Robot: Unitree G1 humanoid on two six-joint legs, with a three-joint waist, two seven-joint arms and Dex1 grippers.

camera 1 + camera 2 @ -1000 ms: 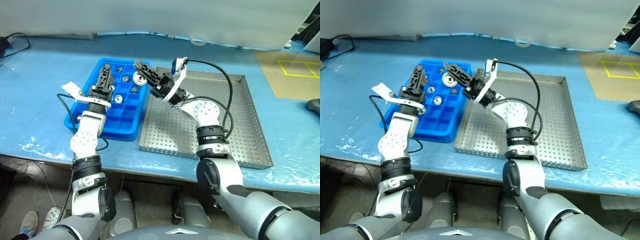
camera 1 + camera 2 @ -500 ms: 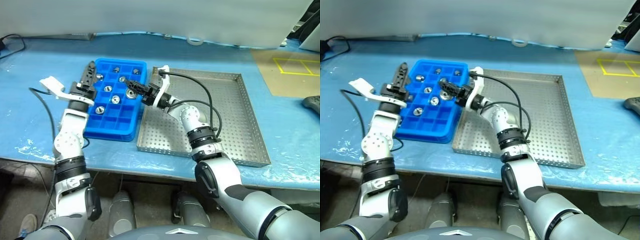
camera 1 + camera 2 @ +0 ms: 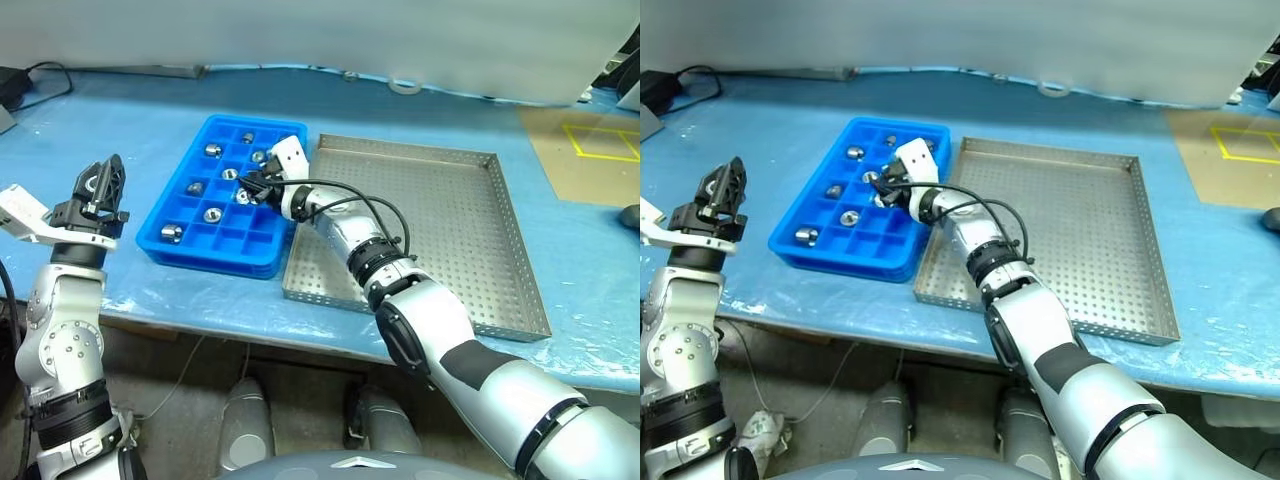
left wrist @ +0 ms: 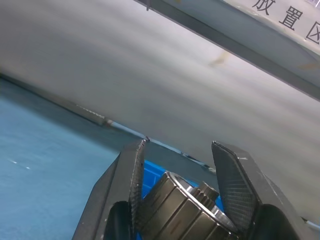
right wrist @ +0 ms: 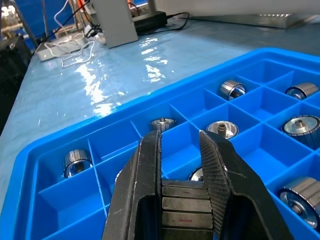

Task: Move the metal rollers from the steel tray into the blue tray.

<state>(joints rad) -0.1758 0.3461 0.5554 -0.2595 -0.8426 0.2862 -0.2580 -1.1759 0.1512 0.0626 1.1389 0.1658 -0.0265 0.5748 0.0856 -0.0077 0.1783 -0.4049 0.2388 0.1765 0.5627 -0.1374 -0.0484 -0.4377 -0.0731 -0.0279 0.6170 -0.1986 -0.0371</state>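
The blue tray [image 3: 222, 195] lies on the counter [image 3: 120, 130], with the steel tray [image 3: 440, 230] just beside it on its right. Their near corners look to touch or overlap slightly. No rollers can be seen on the steel tray's perforated floor.

Several rollers [image 3: 172, 234] sit in separate compartments of the blue tray, one to a cell. One lies in the near-left part, others [image 3: 212, 151] are spread through the middle and far rows, and many cells hold none. In the right wrist view the rollers [image 5: 231, 89] lie at different angles, some on their sides with the ribbed wall showing, some with the end face and centre hole turned up.

The right gripper [image 3: 252, 189] reaches across from the steel tray's side and sits low over the right middle cells of the blue tray, pointing left and roughly level. Its fingers [image 5: 217, 167] stand slightly apart with a narrow gap between them. A ribbed roller is seen held between the fingers, and another roller [image 5: 198, 173] shows in the cell just beyond them.

The left gripper [image 3: 100, 186] is raised over the counter, well left of the blue tray and near the counter's front edge. In its wrist view its fingers [image 4: 235, 185] are clamped on the two sides of a ribbed roller [image 4: 180, 212], which sits deep between them with its end face and hub showing.
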